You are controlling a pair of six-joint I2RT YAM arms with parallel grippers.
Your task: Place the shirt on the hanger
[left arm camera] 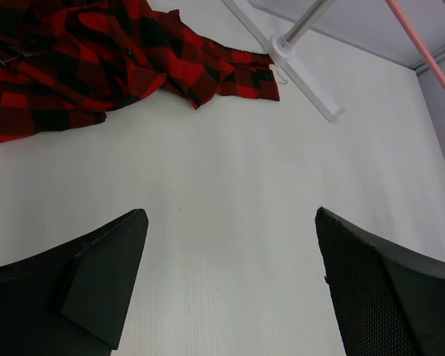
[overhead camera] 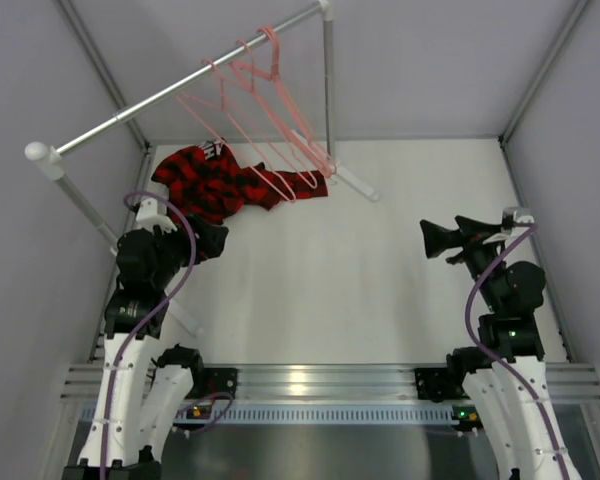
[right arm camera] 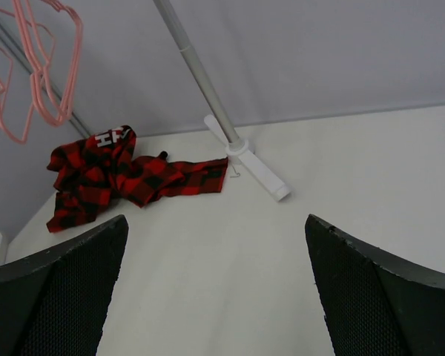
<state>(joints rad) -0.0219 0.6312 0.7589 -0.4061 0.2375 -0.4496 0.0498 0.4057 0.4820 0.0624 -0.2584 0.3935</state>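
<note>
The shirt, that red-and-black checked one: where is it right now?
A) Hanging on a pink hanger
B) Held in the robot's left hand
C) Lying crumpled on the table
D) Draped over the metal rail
C: the shirt lies in a crumpled heap on the table, the pink hangers hang bare, and the left hand and right hand are open and empty.

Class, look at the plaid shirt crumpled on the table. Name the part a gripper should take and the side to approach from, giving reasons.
Probably the bunched folds at the near edge of the shirt, taken from above on the near side by the open left gripper, which is closest. The cloth stands proud there; the flat strip trailing right offers little to pinch.
</note>
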